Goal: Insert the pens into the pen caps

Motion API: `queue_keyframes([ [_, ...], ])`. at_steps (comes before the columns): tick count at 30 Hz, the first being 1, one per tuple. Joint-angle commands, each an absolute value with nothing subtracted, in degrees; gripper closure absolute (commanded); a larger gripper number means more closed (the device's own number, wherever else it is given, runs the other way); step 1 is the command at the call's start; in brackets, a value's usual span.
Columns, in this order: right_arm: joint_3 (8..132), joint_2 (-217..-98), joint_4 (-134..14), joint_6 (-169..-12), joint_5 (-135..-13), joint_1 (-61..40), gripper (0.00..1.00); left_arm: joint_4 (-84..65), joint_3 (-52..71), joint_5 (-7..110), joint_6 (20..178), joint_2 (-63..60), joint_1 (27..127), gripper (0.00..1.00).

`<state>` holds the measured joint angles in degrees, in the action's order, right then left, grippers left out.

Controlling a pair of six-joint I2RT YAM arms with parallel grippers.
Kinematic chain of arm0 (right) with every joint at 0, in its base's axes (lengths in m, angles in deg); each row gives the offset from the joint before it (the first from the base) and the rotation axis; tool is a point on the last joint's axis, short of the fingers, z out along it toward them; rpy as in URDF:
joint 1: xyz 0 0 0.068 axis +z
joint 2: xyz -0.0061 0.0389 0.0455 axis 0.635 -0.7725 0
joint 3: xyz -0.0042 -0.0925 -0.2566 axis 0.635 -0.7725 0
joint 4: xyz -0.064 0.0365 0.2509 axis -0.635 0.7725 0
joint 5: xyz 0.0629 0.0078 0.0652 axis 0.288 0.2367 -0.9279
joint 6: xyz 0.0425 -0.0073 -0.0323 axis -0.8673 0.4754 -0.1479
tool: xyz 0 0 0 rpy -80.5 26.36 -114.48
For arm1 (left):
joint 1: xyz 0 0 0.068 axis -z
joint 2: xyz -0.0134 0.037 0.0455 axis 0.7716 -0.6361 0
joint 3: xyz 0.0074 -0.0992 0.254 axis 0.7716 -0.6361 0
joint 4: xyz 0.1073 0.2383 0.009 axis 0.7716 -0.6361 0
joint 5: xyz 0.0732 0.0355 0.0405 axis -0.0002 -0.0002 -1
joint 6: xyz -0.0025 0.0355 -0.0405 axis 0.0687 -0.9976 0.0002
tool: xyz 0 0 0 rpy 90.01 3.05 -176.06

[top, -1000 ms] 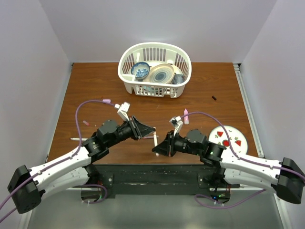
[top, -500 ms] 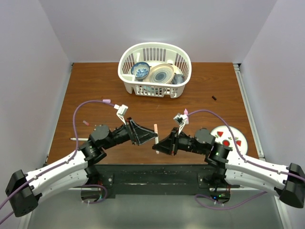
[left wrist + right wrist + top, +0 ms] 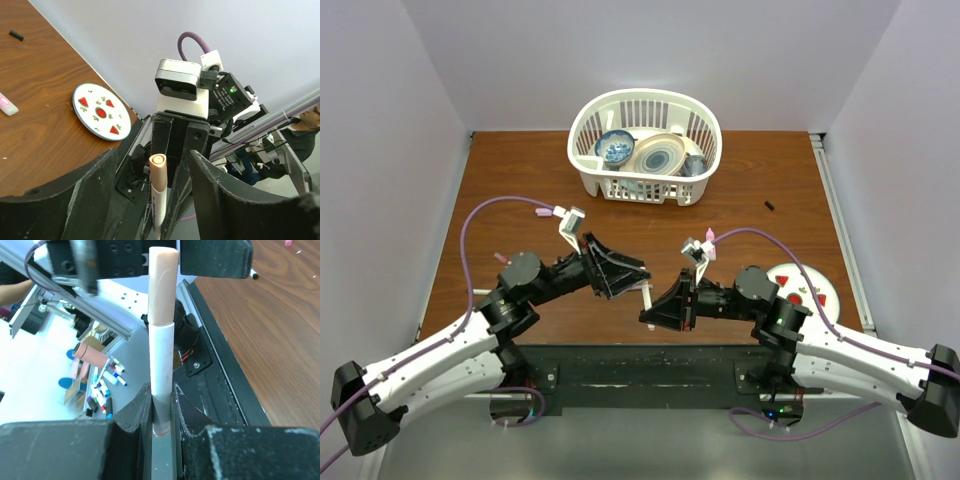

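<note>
- The pen (image 3: 161,355) is a slim white stick with a peach-pink cap (image 3: 163,285) on its tip.
- The right gripper (image 3: 161,395) clamps its barrel over the near edge of the table (image 3: 740,190).
- The left gripper (image 3: 154,165) is spread wide, its fingers flanking the capped tip without touching it.

A brown wood-grain worktop (image 3: 520,190) sat inside a three-sided booth of plain pale walls: a back wall (image 3: 640,60), a left wall (image 3: 380,150) and a right wall (image 3: 910,150). A light metal rail (image 3: 835,220) ran along the worktop's right edge. A black mounting plate (image 3: 640,365) lay across its near edge, with a grey surface (image 3: 640,450) below. The light was soft and even, casting only faint shadows.
</note>
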<state>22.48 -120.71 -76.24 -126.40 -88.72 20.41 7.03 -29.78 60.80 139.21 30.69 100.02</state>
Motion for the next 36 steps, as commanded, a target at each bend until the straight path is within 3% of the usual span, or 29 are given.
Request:
queue_keyframes([
  [1,24.53,-120.54,-78.78,-126.11,-90.98,20.34,1.0,8.08,-27.51,61.63,136.77,30.34,99.98,0.38],
  [4,24.09,-120.54,-79.48,-126.55,-91.06,20.34,1.0,9.05,-27.68,62.16,136.69,29.99,100.07,0.48],
  [7,23.92,-120.63,-80.18,-126.99,-91.07,20.34,1.0,10.63,-27.95,64.08,136.69,29.55,99.98,0.69],
  [8,23.74,-120.63,-80.53,-127.34,-90.98,20.34,1.0,11.85,-28.12,64.88,137.12,29.37,100.07,0.82],
  [11,23.65,-120.54,-83.6,-128.74,-90.01,20.34,1.0,15.27,-29.79,69.01,139.83,29.46,99.98,1.0],
  [23,31.82,-123.79,-92.57,-124.01,-85.44,20.43,1.0,22.47,-39.37,71.03,149.77,35.61,100.07,1.0],
  [36,42.37,-126.78,-82.58,-115.13,-83.51,20.26,1.0,21.53,-45.35,75.08,149.87,36.49,100.95,1.0],
])
